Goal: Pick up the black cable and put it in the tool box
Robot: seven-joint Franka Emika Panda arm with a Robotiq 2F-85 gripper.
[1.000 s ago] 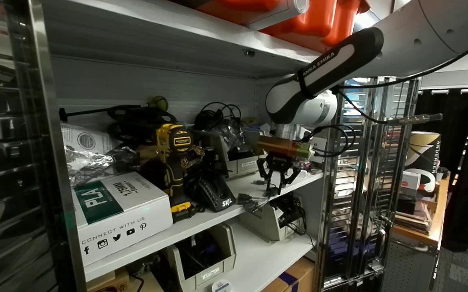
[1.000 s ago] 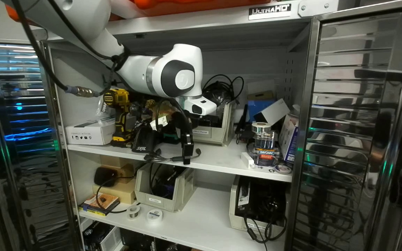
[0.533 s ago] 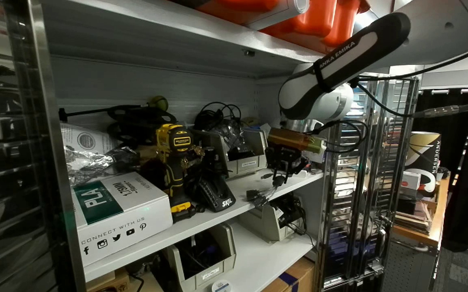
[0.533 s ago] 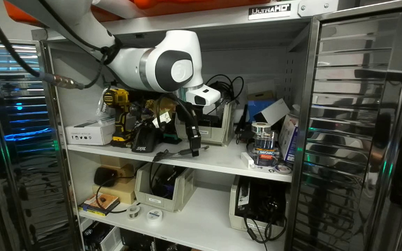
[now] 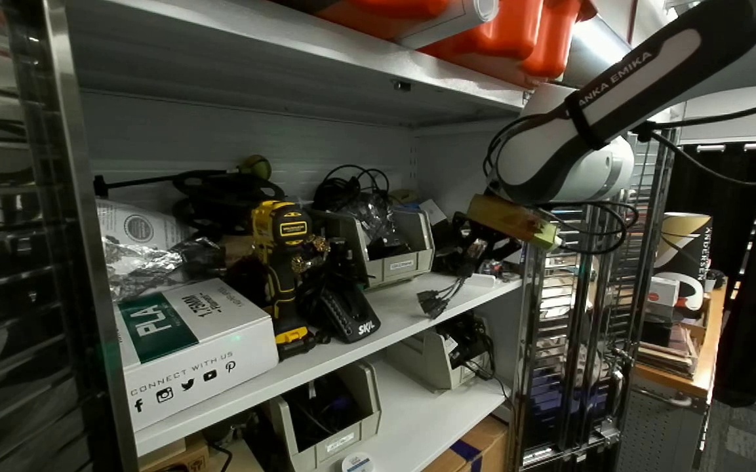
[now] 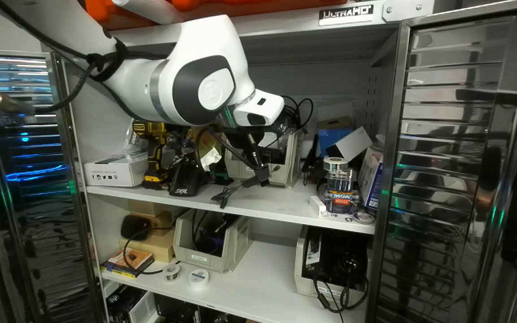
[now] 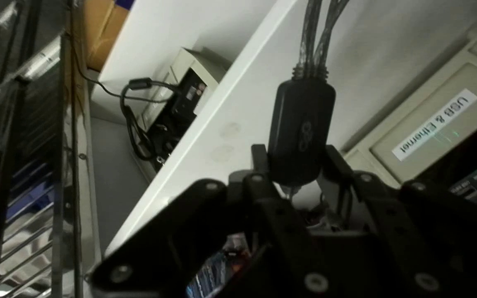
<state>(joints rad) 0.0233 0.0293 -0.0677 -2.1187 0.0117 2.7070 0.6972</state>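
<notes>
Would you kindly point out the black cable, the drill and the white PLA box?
Black cable (image 7: 302,124), in the wrist view: its black housing.
Drill (image 5: 280,278), in an exterior view: its handle.
White PLA box (image 5: 202,355), in an exterior view: its CONNECT WITH US side.

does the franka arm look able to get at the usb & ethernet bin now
Probably yes: in the wrist view no obstacle shows between the pincer and the USB & Ethernet bin, and in an exterior view its front lip leaves an opening. The pincer holds the black branching cable, whose ends might snag.
</notes>
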